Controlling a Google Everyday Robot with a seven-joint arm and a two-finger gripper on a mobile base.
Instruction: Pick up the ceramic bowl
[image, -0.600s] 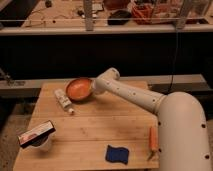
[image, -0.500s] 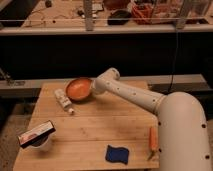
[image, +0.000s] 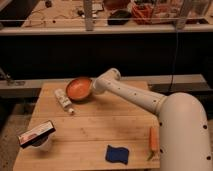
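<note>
The ceramic bowl (image: 78, 89) is orange and sits at the far left-centre of the wooden table (image: 100, 132). It is tilted, with its inside facing the camera. My gripper (image: 93, 87) is at the end of the white arm, right against the bowl's right rim, and holds that rim. The fingertips are mostly hidden behind the bowl's edge.
A white tube (image: 64, 100) lies just left of and in front of the bowl. A white cup with a flat packet on top (image: 37, 136) stands at the front left. A blue cloth (image: 117, 154) and a carrot (image: 153, 139) lie at the front right. A low ledge runs behind the table.
</note>
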